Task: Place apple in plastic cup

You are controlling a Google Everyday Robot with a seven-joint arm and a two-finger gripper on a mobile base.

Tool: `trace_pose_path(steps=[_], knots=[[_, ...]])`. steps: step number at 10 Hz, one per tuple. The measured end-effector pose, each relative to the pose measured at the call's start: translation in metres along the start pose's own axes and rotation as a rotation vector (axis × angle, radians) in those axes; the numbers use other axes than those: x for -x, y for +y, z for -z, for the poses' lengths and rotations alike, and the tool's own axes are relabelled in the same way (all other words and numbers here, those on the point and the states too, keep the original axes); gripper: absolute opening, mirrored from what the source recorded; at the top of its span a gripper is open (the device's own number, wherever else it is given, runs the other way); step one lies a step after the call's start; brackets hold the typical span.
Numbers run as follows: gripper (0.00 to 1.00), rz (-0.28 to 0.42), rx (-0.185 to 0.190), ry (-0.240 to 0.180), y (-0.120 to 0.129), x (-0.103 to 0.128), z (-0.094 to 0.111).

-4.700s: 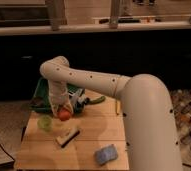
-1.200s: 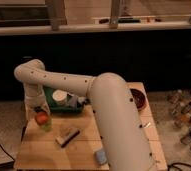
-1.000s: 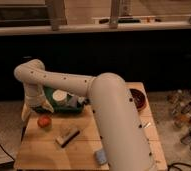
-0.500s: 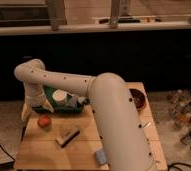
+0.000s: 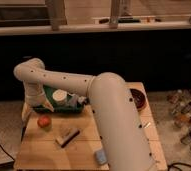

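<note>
The apple is a small red-orange ball low at the left side of the wooden table. The pale green plastic cup does not show apart from it, and I cannot tell whether the apple sits in the cup or on the wood. My gripper hangs from the bent white arm just up and left of the apple, at the table's left edge. It looks apart from the apple.
A green tray with a white round cup lies behind the apple. A brown block and a blue object lie nearer the front. A dark red bowl stands at the right. Bottles stand on the floor to the right.
About a second ago the apple was higher, at the gripper. It now rests slightly lower and to the right, with the gripper off it. Nothing has moved in the last half second.
</note>
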Motion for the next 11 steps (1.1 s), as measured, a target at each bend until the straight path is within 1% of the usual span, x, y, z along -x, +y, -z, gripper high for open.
trace_pose_path(steps=[4, 11], knots=[[0.80, 0.009, 0.009, 0.008, 0.0019, -0.0010, 0.0043], [0.80, 0.009, 0.009, 0.008, 0.0020, -0.0010, 0.0042]])
